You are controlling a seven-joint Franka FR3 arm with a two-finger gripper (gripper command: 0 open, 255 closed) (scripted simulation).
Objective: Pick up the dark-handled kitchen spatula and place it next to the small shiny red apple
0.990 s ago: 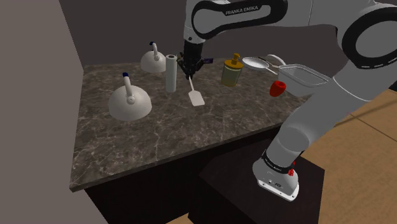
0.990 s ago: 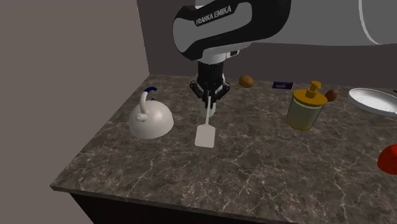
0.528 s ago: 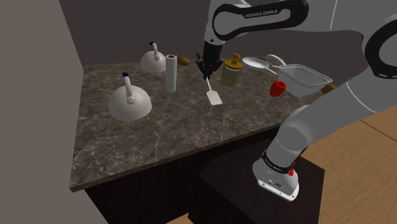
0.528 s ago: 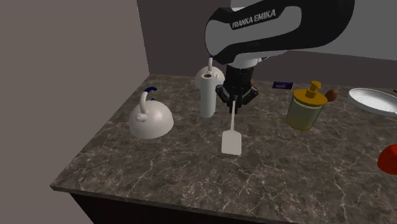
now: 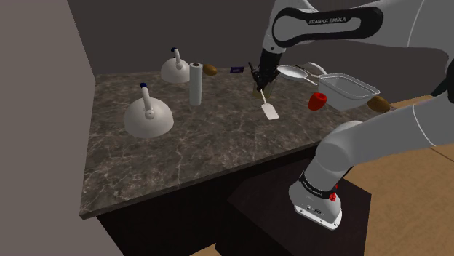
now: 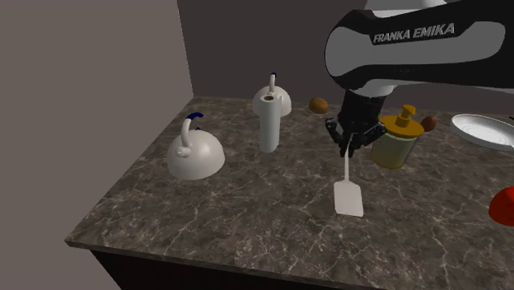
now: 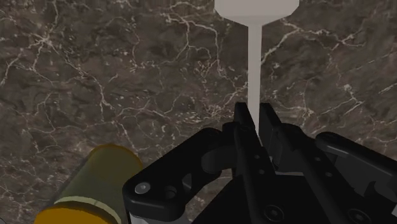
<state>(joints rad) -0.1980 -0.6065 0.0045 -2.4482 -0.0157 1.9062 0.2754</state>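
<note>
The spatula [image 5: 268,107] [image 6: 348,191] [image 7: 255,38] is drawn white, a flat blade on a thin stem, and hangs blade-down above the dark marble counter [image 5: 182,138]. My black gripper [image 5: 259,81] [image 6: 350,148] [image 7: 254,118] is shut on the stem's upper end. The red apple [image 5: 316,101] [image 6: 503,205] sits on the counter toward the shoulder view's right, a short way beyond the hanging blade.
A yellow soap dispenser [image 6: 394,138] [image 7: 89,184] stands right beside the gripper. A white cylinder [image 5: 195,84], two white domed kettles [image 5: 148,116] [image 5: 174,69], a clear tub [image 5: 348,90], a white plate [image 6: 484,130] and brown round things [image 6: 319,105] also stand on the counter.
The arm has carried the spatula toward the shoulder view's right, past the white cylinder, closer to the apple. The grip on the stem is unchanged.
</note>
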